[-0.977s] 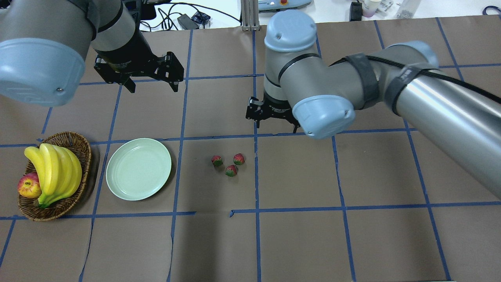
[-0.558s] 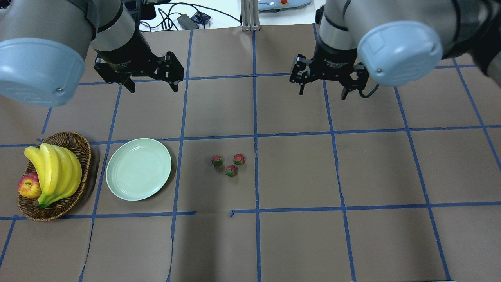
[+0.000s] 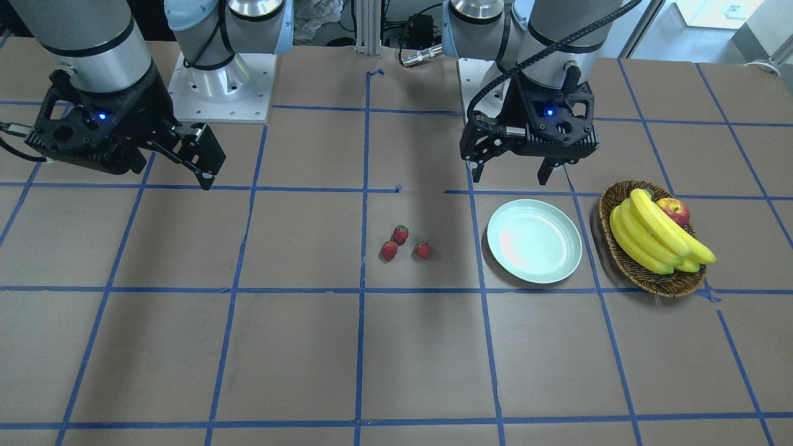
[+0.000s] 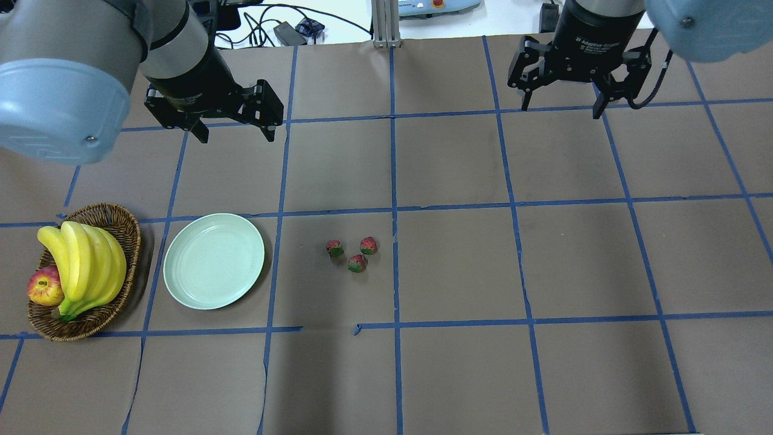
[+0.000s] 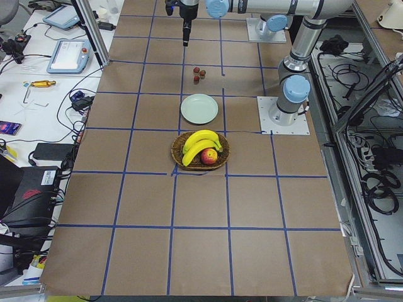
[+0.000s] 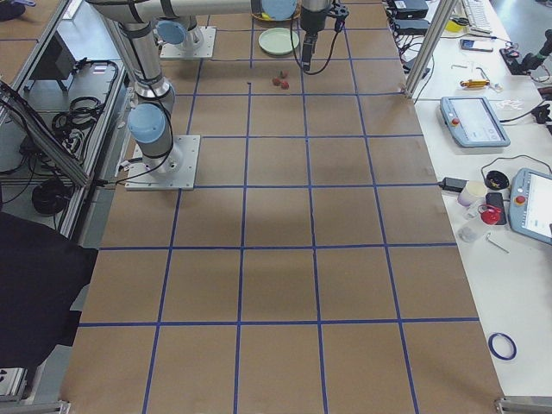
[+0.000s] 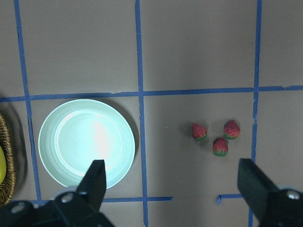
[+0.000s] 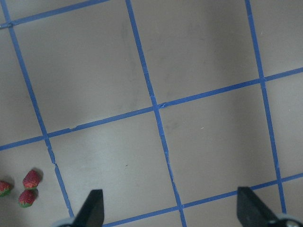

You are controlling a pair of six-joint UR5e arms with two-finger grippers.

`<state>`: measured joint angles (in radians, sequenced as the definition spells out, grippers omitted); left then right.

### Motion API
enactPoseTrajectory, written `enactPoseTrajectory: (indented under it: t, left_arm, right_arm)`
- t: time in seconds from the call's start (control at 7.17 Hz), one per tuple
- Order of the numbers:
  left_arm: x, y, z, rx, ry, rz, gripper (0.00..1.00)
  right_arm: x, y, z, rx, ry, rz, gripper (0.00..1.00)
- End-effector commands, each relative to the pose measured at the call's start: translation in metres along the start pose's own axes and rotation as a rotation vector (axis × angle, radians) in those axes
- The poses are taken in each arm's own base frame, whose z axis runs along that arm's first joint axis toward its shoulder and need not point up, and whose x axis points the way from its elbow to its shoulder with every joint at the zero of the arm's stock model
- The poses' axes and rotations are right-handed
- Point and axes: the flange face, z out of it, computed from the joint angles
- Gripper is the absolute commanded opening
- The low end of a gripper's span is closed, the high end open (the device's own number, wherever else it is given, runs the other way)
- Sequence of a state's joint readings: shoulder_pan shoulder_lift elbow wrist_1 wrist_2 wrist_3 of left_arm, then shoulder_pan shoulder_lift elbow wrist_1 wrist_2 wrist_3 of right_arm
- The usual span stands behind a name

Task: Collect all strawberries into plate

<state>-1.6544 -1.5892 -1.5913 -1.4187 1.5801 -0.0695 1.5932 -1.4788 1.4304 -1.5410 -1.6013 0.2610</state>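
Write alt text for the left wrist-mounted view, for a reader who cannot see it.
Three strawberries lie clustered on brown taped paper, right of an empty plate. The open left gripper shows at the bottom edge, a basket rim at far left.

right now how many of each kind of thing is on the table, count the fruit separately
strawberries: 3
plate: 1
basket: 1
banana bunch: 1
apple: 1
total: 7
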Motion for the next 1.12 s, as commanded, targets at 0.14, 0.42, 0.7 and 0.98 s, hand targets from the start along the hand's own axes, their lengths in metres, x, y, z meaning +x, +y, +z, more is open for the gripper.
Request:
enactPoseTrajectory:
  t: [0.14,0.42,0.7,0.98]
  left_arm:
    - [-0.004,-0.005,-0.006,0.027,0.016,-0.025,1.0]
    - [-0.006,-0.008,-0.016,0.044,0.009,-0.017,1.0]
    - [-0.006,-0.011,-0.03,0.061,0.015,-0.02,1.0]
    - [-0.007,-0.001,-0.03,0.0,0.006,-0.011,1.0]
  right_arm:
    - [-0.001,-0.001,-0.01,0.03,-0.012,-0.034,1.0]
    - [-0.001,-0.001,-0.011,0.038,-0.013,-0.107,1.0]
    - [-0.001,0.0,-0.008,0.032,-0.011,-0.112,1.0]
    - [-0.006,0.004,-0.004,0.023,-0.01,-0.13,1.0]
